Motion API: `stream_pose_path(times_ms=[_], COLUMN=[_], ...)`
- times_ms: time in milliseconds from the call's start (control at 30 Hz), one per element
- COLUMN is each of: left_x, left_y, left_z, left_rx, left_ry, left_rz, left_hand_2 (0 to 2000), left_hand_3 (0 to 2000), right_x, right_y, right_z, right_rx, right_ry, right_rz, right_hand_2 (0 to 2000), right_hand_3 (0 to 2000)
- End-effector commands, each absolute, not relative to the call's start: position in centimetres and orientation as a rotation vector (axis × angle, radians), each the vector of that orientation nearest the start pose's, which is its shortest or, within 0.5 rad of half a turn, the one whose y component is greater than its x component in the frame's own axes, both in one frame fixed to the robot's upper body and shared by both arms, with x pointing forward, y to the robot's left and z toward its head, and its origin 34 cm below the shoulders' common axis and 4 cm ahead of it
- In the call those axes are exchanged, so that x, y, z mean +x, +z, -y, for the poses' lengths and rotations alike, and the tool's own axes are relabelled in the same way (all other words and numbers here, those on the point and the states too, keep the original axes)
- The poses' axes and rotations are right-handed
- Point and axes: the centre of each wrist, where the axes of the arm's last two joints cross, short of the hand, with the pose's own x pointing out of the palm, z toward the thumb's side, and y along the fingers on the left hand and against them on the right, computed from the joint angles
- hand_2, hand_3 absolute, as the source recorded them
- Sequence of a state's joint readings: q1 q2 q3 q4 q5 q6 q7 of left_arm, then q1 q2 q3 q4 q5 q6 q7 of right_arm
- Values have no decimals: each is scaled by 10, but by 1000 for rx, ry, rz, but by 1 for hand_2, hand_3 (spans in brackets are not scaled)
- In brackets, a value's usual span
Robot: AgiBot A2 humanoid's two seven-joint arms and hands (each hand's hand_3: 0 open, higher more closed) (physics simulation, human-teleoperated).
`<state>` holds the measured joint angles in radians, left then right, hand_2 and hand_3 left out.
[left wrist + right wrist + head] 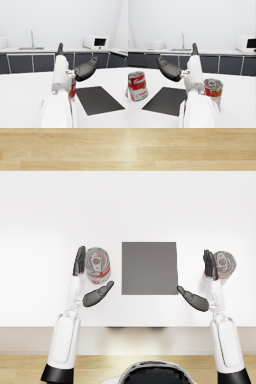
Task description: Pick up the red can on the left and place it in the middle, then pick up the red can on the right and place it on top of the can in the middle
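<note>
The left red can (98,265) stood upright on the white table (45,218), just beside the left edge of the dark grey mat (149,267), not on it. The left hand (86,278) was at this can: its fingers (79,260) were straight along the can's far side from the mat, and the thumb (98,294) was spread out on the near side, twd the mat's front left corner. The hand was wide open and held nothing. I cannot tell if the fingers touched the can wall or were only very close.

The right red can (224,264) stood upright too, on the other side of the mat and farther from its edge than the left can was. The right hand (205,280) was betw. this can and the mat, fingers (210,264) straight against or just beside the can's mat-facing side, thumb (193,299) spread twd the mat's front right corner. It was also open, nothing in it.

The mat lay flat in the middle w/ no can on it.

In the wrist views, behind the table, there was a counter with dark cabinets (20,62), a sink faucet (32,38) and a white microwave (96,42).
</note>
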<state>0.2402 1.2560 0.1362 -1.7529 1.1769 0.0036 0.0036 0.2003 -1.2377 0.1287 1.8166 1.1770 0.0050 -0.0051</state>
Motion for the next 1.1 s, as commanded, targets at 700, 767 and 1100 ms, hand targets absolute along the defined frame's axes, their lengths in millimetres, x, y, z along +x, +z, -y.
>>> stream_pose_path(times_ms=[700,767,1100], left_x=[292,295,302], left_y=[144,135,110], left_z=[-219,-220,-216], left_rx=[203,172,78], left_ry=[-1649,-1643,-1641], left_rz=[0,-25,-92], left_hand_2=[0,0,0], left_hand_3=[0,0,0], right_x=[252,256,274], right_y=[156,144,123], right_z=[286,288,281], right_rx=[-208,-166,-79], right_ry=[1423,1418,1436], right_rz=[74,44,0], right_hand_2=[0,0,0], right_hand_3=[0,0,0])
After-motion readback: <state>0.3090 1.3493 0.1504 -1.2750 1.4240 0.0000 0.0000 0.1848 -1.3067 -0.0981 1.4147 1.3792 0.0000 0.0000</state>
